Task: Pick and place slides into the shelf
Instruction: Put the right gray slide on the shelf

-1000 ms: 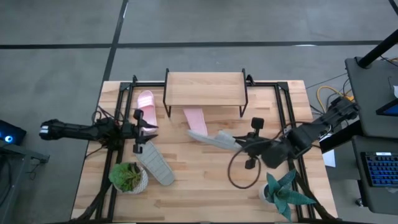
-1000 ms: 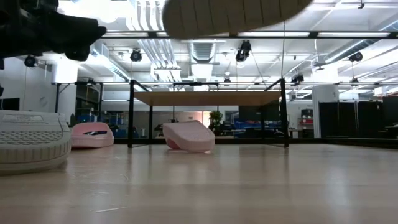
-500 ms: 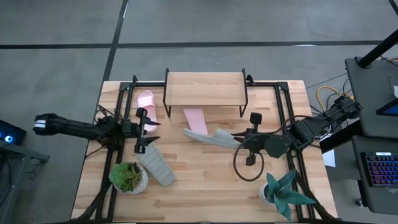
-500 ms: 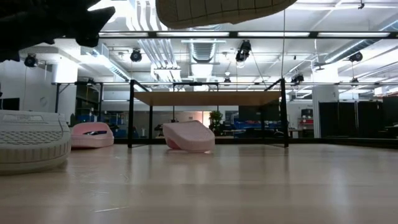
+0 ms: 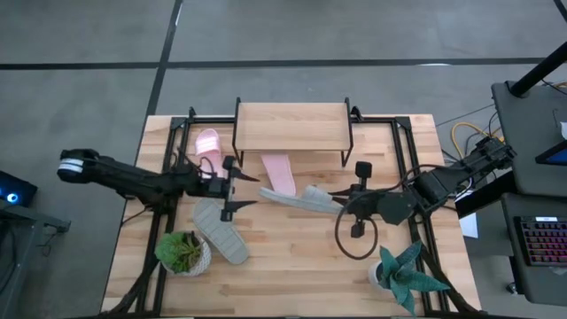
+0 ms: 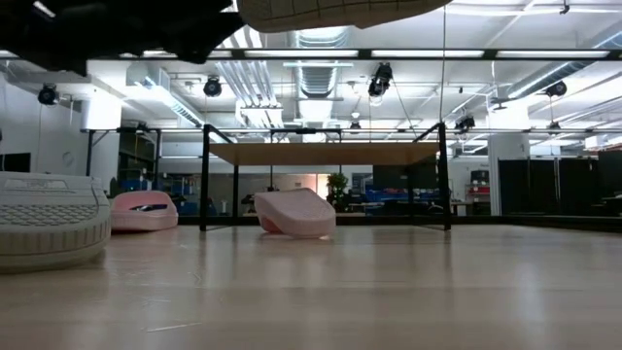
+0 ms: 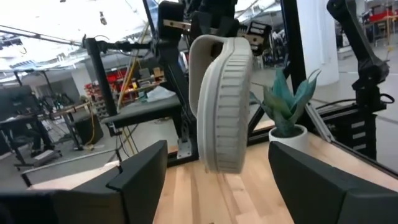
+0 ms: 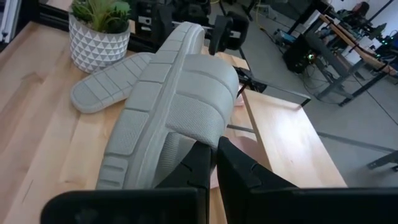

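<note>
My right gripper (image 5: 344,204) is shut on a light grey slide (image 5: 297,198) and holds it in the air over the table's middle, in front of the shelf (image 5: 292,126). My left gripper (image 5: 252,190) stands open just short of that slide's free end (image 7: 222,106), its fingers on either side and apart from it. A second grey slide (image 5: 220,232) lies sole up on the table. One pink slide (image 5: 208,142) lies left of the shelf. Another pink slide (image 5: 280,172) lies with its far end under the shelf's front edge. My right gripper pinches the grey slide between its two fingers at the strap's edge (image 8: 200,135), near one end of the slide. The fingers come from the table's right, slanting down a little, and lie along the slide. The slide is lifted clear, on its side, its other end toward my left gripper.
A potted plant in a white pot (image 5: 183,252) stands at the near left, beside the lying grey slide. A spiky plant (image 5: 403,270) stands at the near right. A black cable loop (image 5: 354,235) hangs by the right arm. Black frame rails (image 5: 164,177) run along both table sides.
My left gripper has gone toward the table's right edge and upward, from beside the pink slide at the left to just short of the held grey slide's free end. The held slide's free end has shifted slightly toward the left.
</note>
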### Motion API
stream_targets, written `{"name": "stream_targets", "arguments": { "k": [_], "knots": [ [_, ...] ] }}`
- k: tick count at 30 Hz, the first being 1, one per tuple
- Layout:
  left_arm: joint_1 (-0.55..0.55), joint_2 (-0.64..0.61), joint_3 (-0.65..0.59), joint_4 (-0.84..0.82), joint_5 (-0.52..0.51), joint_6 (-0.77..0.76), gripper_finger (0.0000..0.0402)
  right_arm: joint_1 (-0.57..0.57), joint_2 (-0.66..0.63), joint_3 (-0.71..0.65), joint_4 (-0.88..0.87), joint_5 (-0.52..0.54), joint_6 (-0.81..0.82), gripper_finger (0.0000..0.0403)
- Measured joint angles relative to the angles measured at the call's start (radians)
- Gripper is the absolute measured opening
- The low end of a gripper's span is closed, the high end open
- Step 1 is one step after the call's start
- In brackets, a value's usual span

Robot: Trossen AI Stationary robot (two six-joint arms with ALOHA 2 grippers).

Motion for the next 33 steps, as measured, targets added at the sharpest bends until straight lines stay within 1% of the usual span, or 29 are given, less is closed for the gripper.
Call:
{"name": "stream_targets", "arguments": {
  "k": [5, 10, 14, 17, 20, 24, 28, 33],
  "knots": [
    [0.0, 0.087, 0.063, -0.001, 0.003, 0.025, 0.0266, 0.0, 0.0, 0.0, -0.001, 0.0, 0.0, 0.0011],
    [0.0, 0.148, 0.109, 0.003, 0.004, 0.03, 0.0265, 0.0, 0.0, 0.0, -0.002, 0.0, -0.001, 0.0011],
    [0.0, 0.185, 0.138, 0.0, 0.01, 0.055, 0.0249, 0.0, 0.0, 0.0, -0.006, -0.001, -0.002, 0.0011],
    [0.0, 0.199, 0.148, 0.0, 0.013, 0.06, 0.0223, 0.0, 0.0, 0.0, -0.007, 0.0, -0.004, 0.0011],
    [0.0, 0.205, 0.153, 0.0, 0.015, 0.062, 0.0184, 0.0, 0.0, 0.0, -0.008, 0.0, -0.003, 0.0011],
    [-0.001, 0.203, 0.152, -0.001, 0.022, 0.123, 0.0112, 0.0, 0.0, 0.0, -0.008, 0.0, -0.004, 0.0011],
    [-0.001, 0.203, 0.157, -0.005, 0.06, 0.159, 0.0036, 0.0, -0.001, 0.0, -0.008, 0.0, -0.004, 0.0011],
    [-0.001, 0.204, 0.157, -0.004, 0.067, 0.166, 0.0033, 0.001, -0.002, 0.0, -0.007, 0.0, -0.005, 0.0011]
  ]
}}
